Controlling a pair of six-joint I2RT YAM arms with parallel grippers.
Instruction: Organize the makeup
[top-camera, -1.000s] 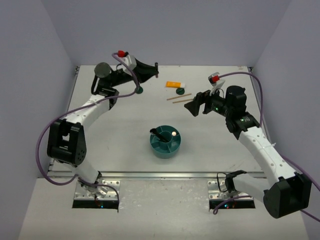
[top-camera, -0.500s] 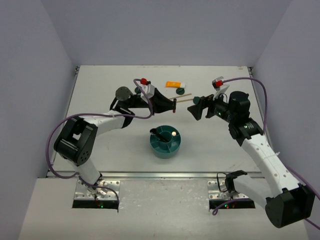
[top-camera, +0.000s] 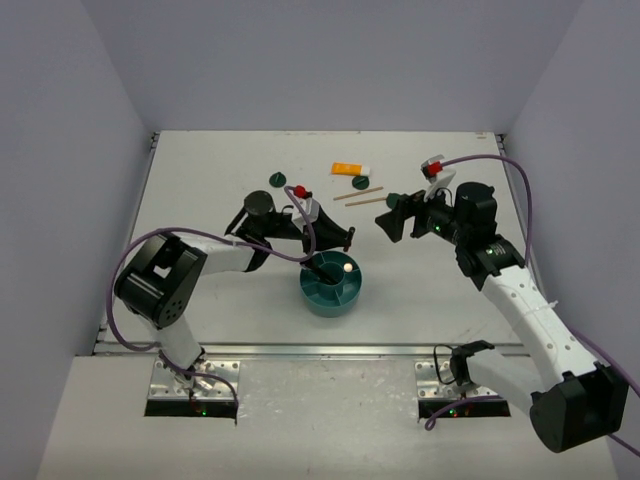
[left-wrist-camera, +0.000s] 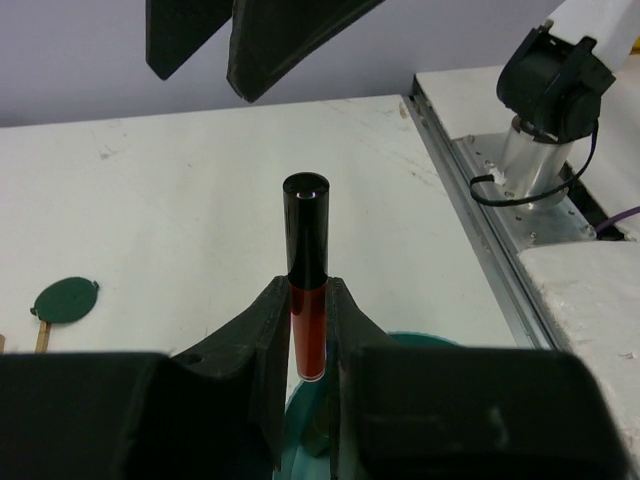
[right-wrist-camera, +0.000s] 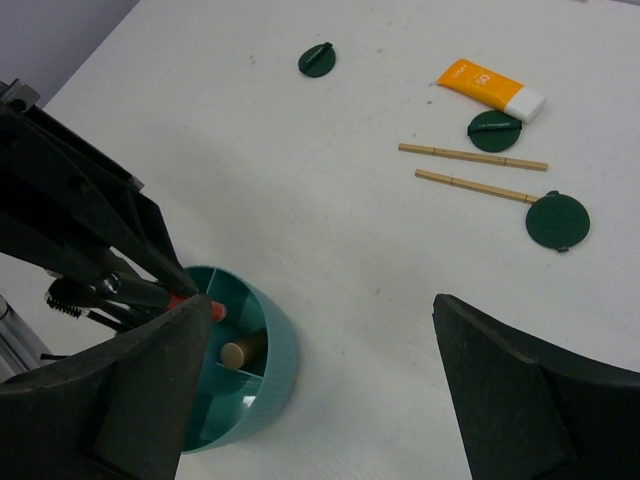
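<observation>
Matte white desk. Round teal divided bowl near its middle. In the left pincer, pinched between the tips, a slim glossy red tube, its black cylindrical cap jutting past them, just over the bowl. Wide-spread right pincer above flat green compacts, thin tan sticks.

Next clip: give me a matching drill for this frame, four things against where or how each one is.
Things:
1 red tube
2 orange-and-white packet
3 teal bowl
4 right gripper

States:
a open, empty
b lying at the far side of the table
c clamped in the left gripper
d has items in it

Pairs: 1-c, 2-b, 3-d, 4-a
</observation>
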